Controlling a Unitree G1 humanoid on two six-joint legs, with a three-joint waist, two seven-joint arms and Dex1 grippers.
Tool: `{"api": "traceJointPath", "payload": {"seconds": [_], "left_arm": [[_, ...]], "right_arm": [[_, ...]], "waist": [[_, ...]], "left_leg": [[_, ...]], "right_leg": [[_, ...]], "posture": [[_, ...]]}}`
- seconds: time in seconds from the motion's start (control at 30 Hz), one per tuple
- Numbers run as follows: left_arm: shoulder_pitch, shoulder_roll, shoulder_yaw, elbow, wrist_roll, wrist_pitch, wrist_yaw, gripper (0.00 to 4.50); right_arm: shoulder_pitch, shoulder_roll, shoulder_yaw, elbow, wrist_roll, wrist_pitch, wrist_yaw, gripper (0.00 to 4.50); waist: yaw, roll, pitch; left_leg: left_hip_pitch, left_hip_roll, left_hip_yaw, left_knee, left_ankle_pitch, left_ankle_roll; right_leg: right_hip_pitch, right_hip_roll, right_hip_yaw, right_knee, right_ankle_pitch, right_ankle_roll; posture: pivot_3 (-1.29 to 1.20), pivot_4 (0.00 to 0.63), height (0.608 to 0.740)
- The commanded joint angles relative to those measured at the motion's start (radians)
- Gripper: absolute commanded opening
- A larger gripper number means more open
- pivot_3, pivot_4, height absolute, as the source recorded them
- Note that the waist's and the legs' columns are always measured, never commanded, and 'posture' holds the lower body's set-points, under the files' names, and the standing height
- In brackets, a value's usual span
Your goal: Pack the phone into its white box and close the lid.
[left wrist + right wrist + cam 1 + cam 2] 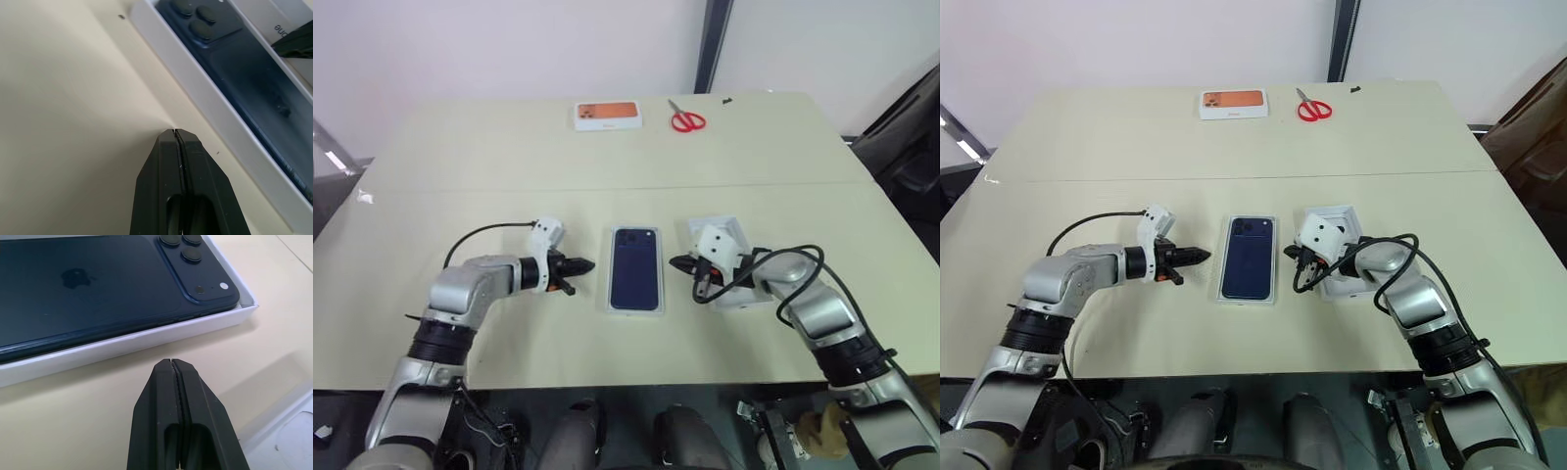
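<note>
The dark navy phone (636, 266) lies back up, camera bump at the far end, inside the shallow white box (146, 340) at the table's middle. My left gripper (589, 264) hangs shut and holding nothing just left of the box, pointing at its long side; its closed fingers (174, 161) hover over bare table. My right gripper (674, 261) is shut on nothing too, tips close to the box's right side (170, 361). A white cardboard piece (724, 227), possibly the lid, lies right of the box, mostly hidden under my right wrist.
A white box with an orange top (608, 115) and red scissors (686, 120) lie at the table's far edge. A small dark bit (727, 100) sits beyond the scissors. A seam crosses the tabletop (460, 191) between them and the phone.
</note>
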Motion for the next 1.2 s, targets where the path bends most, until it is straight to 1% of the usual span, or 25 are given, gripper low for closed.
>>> {"api": "traceJointPath", "payload": {"seconds": [0.03, 0.17, 0.37, 0.53, 0.67, 0.77, 0.9, 1.03, 1.2], "left_arm": [[-0.03, -0.041, -0.042, 0.031, 0.002, 0.027, -0.04, 0.05], [-0.074, -0.08, -0.106, 0.063, 0.031, 0.023, -0.089, 0.05], [-0.143, -0.172, -0.109, 0.147, 0.057, 0.003, -0.099, 0.05], [-0.212, -0.243, -0.12, 0.282, 0.118, -0.075, -0.12, 0.05], [-0.257, -0.297, -0.136, 0.371, 0.16, -0.137, -0.154, 0.05], [-0.301, -0.341, -0.124, 0.463, 0.19, -0.187, -0.158, 0.05], [-0.33, -0.395, -0.127, 0.516, 0.208, -0.218, -0.186, 0.05], [-0.347, -0.41, -0.118, 0.561, 0.239, -0.254, -0.189, 0.05], [-0.35, -0.394, -0.097, 0.557, 0.243, -0.249, -0.211, 0.05]], "right_arm": [[-0.019, 0.02, 0.0, -0.004, -0.008, -0.018, -0.011, 0.0], [-0.038, 0.031, 0.006, 0.017, -0.019, -0.027, -0.007, 0.0], [-0.067, 0.023, -0.009, 0.074, -0.033, -0.054, -0.003, 0.0], [-0.064, -0.029, -0.037, 0.121, -0.046, -0.093, 0.014, 0.0], [-0.051, -0.073, -0.058, 0.148, -0.05, -0.115, 0.03, 0.0], [-0.038, -0.1, -0.071, 0.15, -0.05, -0.128, 0.04, 0.0], [-0.021, -0.133, -0.096, 0.153, -0.045, -0.13, 0.046, 0.0], [-0.011, -0.147, -0.111, 0.143, -0.04, -0.12, 0.052, 0.0], [-0.01, -0.143, -0.123, 0.14, -0.038, -0.117, 0.043, 0.0]], "waist": [[0.001, 0.0, 0.0], [0.001, 0.0, 0.0], [0.006, 0.0, 0.0], [0.027, 0.0, 0.0], [0.024, 0.0, 0.0], [0.025, 0.0, 0.0], [0.022, 0.0, 0.0], [0.021, 0.0, 0.0], [0.018, 0.0, 0.0]], "left_leg": [[0.0, 0.0, 0.0, 0.0, 0.0, 0.0], [0.0, 0.0, 0.0, 0.001, 0.0, 0.0], [0.0, 0.0, 0.0, 0.001, 0.0, 0.0], [0.0, -0.001, 0.0, 0.003, 0.0, -0.001], [0.0, -0.002, 0.0, 0.004, 0.001, 0.0], [0.0, -0.002, 0.0, 0.004, 0.001, 0.0], [0.0, -0.002, 0.0, 0.004, 0.0, 0.0], [0.0, -0.002, 0.0, 0.004, 0.001, 0.0], [0.0, -0.002, 0.0, 0.003, 0.001, 0.0]], "right_leg": [[0.0, 0.0, 0.0, 0.0, 0.0, 0.0], [0.001, 0.0, 0.0, 0.0, 0.0, 0.0], [0.001, 0.0, 0.0, 0.0, 0.0, 0.0], [0.003, 0.0, -0.001, 0.0, 0.0, 0.0], [0.003, -0.001, -0.001, 0.0, 0.0, 0.001], [0.004, -0.001, -0.002, -0.001, 0.0, 0.001], [0.004, -0.001, -0.002, -0.001, 0.0, 0.001], [0.004, -0.001, -0.002, -0.001, 0.0, 0.001], [0.003, -0.001, -0.002, -0.001, 0.0, 0.001]], "posture": [[0.0, 0.15, 0.74], [0.0, 0.15, 0.74], [0.0, 0.15, 0.74], [0.0, 0.15, 0.74], [0.0, 0.15, 0.74], [0.0, 0.15, 0.74], [0.0, 0.15, 0.74], [0.0, 0.15, 0.74], [0.0, 0.15, 0.74]]}}
